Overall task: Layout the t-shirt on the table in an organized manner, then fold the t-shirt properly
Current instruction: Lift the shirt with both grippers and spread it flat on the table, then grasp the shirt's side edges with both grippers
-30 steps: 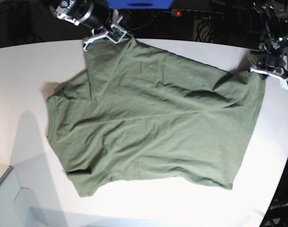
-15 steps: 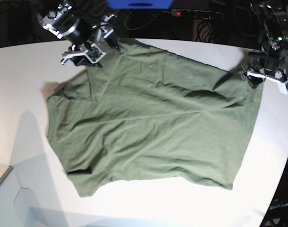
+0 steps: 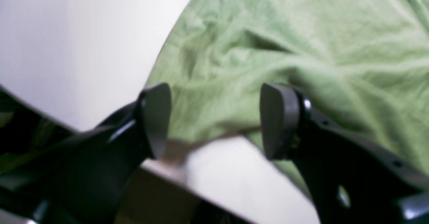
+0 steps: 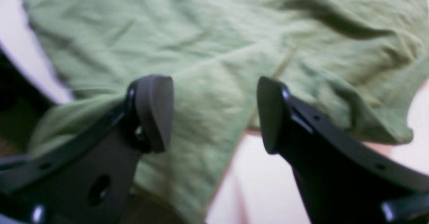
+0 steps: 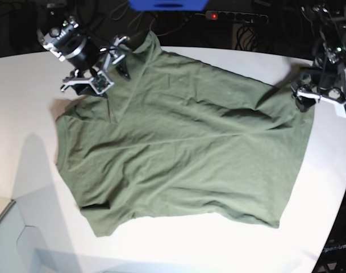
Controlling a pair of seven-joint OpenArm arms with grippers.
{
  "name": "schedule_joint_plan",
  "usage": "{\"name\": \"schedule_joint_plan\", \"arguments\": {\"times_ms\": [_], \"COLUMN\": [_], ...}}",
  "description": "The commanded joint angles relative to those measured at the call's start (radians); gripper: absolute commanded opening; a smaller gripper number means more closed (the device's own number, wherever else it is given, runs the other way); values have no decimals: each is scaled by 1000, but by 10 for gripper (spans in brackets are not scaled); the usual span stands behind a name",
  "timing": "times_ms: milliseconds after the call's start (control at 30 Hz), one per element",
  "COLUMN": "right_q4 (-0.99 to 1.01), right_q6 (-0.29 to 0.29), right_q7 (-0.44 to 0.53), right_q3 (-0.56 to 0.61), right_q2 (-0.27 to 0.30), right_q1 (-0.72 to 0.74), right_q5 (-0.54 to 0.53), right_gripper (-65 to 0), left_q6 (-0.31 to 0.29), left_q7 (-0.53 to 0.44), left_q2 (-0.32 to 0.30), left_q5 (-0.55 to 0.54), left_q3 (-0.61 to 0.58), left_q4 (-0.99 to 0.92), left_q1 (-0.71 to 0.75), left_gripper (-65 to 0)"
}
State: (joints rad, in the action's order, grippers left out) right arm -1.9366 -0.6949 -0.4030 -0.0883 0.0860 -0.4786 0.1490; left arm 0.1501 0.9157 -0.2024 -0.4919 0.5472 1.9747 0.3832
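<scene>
Your t-shirt lies spread on the white table, wrinkled, and one far corner reaches over the table's back edge near the blue thing. Your right gripper hovers above that far corner of the cloth; its fingers stand wide apart and hold nothing. Your left gripper is at the other far corner, by the table edge; its fingers are also wide apart and empty, with the cloth well below them.
</scene>
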Motion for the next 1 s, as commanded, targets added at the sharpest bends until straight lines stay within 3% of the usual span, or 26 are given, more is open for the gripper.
{"name": "schedule_joint_plan", "arguments": {"times_ms": [0, 200, 400, 533, 600, 667, 733, 800, 900, 967], "right_q4": [3, 91, 231, 366, 431, 486, 544, 598, 652, 710], "right_q6": [-3, -3, -3, -3, -3, -3, -3, -3, -3, -3], "right_q7": [16, 16, 16, 16, 16, 16, 14, 14, 14, 23], "right_q3": [-11, -97, -127, -129, -138, -141, -141, -141, -143, -141], "right_q2": [5, 5, 8, 14, 31, 37, 56, 64, 93, 99], "right_q1": [14, 136, 320, 461, 512, 561, 597, 636, 650, 667], "right_q5": [-13, -13, -13, -12, -10, -10, -9, -9, -9, -9], "right_gripper": [-253, -253, -253, -262, -302, -394, -504, -626, -650, -650], "left_q6": [1, 1, 1, 1, 1, 1, 1, 1, 3, 3], "left_q7": [-16, -27, -25, -25, -25, -27, -27, -28, -53, -117], "left_q2": [-13, -15, -7, -12, -15, -16, -16, -16, -16, -24], "left_q5": [-4, -1, -4, 3, 3, 3, 5, 5, 5, 25], "left_q3": [6, 6, -8, -94, -143, -183, -210, -230, -230, -237], "left_q4": [16, 13, -67, -257, -352, -446, -545, -633, -707, -762], "left_q1": [-2, -56, -249, -413, -478, -528, -585, -636, -657, -662], "left_gripper": [-242, -243, -245, -246, -247, -258, -323, -446, -637, -650]}}
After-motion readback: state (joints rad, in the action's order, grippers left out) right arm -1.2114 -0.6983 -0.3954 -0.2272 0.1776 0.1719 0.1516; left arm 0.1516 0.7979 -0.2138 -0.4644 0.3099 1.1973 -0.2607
